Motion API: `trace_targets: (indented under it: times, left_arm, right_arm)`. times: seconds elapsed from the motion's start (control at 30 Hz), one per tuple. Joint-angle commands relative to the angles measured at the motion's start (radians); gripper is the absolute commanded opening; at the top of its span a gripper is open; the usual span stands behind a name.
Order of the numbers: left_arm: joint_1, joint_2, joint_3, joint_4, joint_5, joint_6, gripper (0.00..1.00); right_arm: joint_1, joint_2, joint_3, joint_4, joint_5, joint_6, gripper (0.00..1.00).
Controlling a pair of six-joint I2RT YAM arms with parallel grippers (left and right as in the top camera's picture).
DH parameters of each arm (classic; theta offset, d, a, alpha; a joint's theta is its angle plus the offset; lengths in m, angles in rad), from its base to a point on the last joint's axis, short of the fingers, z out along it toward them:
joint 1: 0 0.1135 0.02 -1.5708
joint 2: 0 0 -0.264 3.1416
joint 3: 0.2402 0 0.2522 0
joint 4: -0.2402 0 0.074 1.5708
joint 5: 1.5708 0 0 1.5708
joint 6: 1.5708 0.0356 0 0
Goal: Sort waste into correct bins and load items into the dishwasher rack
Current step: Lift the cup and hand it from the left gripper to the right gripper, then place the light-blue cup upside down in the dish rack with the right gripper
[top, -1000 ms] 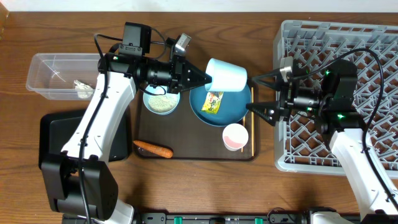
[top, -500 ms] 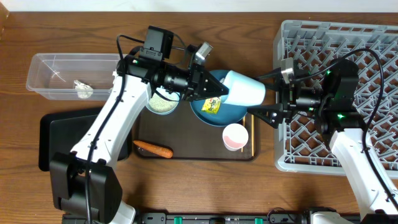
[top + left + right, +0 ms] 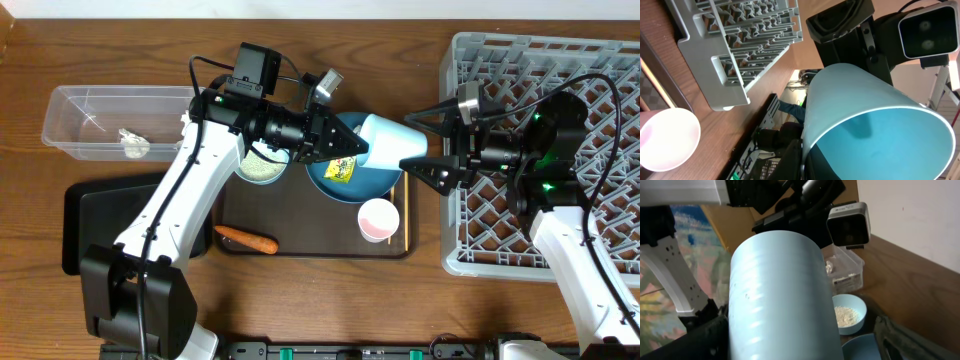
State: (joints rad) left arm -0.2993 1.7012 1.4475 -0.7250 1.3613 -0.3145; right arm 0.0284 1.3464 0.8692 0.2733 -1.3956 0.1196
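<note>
My left gripper (image 3: 352, 148) is shut on the rim of the light blue cup (image 3: 388, 146) and holds it sideways above the dark blue plate (image 3: 368, 183). The cup fills the left wrist view (image 3: 875, 120) and the right wrist view (image 3: 780, 300). My right gripper (image 3: 413, 140) is open, with its fingers on either side of the cup's base (image 3: 790, 345). The yellow wrapper (image 3: 343, 168) lies on the plate. The pinkish-white cup (image 3: 378, 218), the light blue bowl with rice (image 3: 262, 165) and the carrot (image 3: 245, 240) are on the brown tray. The grey rack (image 3: 560, 60) is at the right.
The clear tub (image 3: 95, 105) at the far left holds the crumpled tissue (image 3: 133, 143). The black tray (image 3: 88, 225) lies in front of it, partly under my left arm. The brown serving tray (image 3: 310, 235) sits in the middle, close to the rack's left wall.
My left arm has carried the light blue cup to the right, over the plate. My right gripper has moved up slightly and now straddles the cup's base.
</note>
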Motion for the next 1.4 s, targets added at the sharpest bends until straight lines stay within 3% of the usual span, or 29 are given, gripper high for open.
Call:
trace_targets:
  times: [0.0, 0.33, 0.43, 0.73, 0.9, 1.03, 1.17, 1.27, 1.37]
  left_arm:
    - [-0.006, 0.005, -0.004, 0.001, 0.007, 0.003, 0.06]
    - [-0.006, 0.005, -0.004, 0.0, 0.007, 0.003, 0.06]
    - [-0.006, 0.005, -0.004, 0.0, 0.007, 0.003, 0.06]
    - [-0.006, 0.005, -0.004, 0.0, 0.007, 0.003, 0.06]
    - [-0.005, 0.005, -0.004, 0.0, -0.003, 0.003, 0.11]
    - [-0.005, 0.005, -0.004, 0.0, -0.075, 0.003, 0.12]
    - [0.003, 0.002, -0.004, -0.001, -0.183, 0.003, 0.12]
    - [0.025, -0.005, -0.003, -0.038, -0.363, 0.003, 0.12]
    - [0.052, -0.023, -0.003, -0.113, -0.589, 0.019, 0.12]
  right_arm:
    - [0.012, 0.005, 0.012, -0.023, -0.01, 0.023, 0.96]
    - [0.026, 0.006, 0.012, -0.031, -0.024, 0.022, 0.92]
    - [0.026, 0.006, 0.012, -0.031, -0.031, 0.022, 0.81]
    - [0.026, 0.006, 0.012, -0.031, -0.036, 0.022, 0.62]
    - [0.025, 0.006, 0.012, -0.031, -0.037, 0.032, 0.48]
    - [0.025, 0.006, 0.012, -0.031, -0.014, 0.095, 0.38]
    - [0.025, 0.006, 0.012, -0.031, 0.044, 0.145, 0.36]
    - [0.024, 0.006, 0.012, -0.035, 0.134, 0.179, 0.34]
    - [0.023, 0.006, 0.012, -0.037, 0.245, 0.237, 0.22]
